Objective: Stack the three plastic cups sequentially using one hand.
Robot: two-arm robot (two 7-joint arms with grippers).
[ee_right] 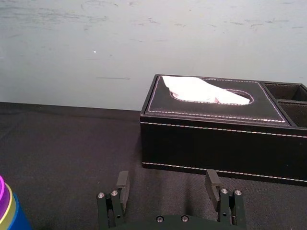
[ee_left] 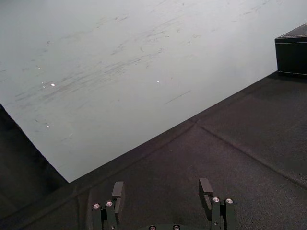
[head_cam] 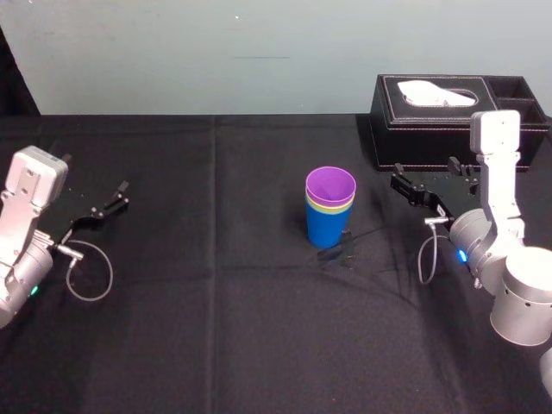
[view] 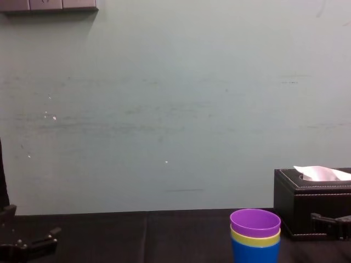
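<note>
There's the stack, mid-table: the blue cup (head_cam: pixel 327 229) stands upright on the black table (head_cam: pixel 216 328), the yellow-green cup (head_cam: pixel 330 207) is nested in it, and the purple cup (head_cam: pixel 330 185) sits on top, mouth up. The tapered walls let each cup sink into the next, so we see little more than rims. How deep they seat, we can't quite tell. The right gripper (ee_right: pixel 167 184) hangs to the stack's right, in front of the tissue box (ee_right: pixel 211 124), fingers spread and gripping nothing. The left gripper (ee_left: pixel 161 189) sits well off to the left, likewise spread and empty. We'd call the stacking done, with both claws apart from the cups so nothing tips them.
</note>
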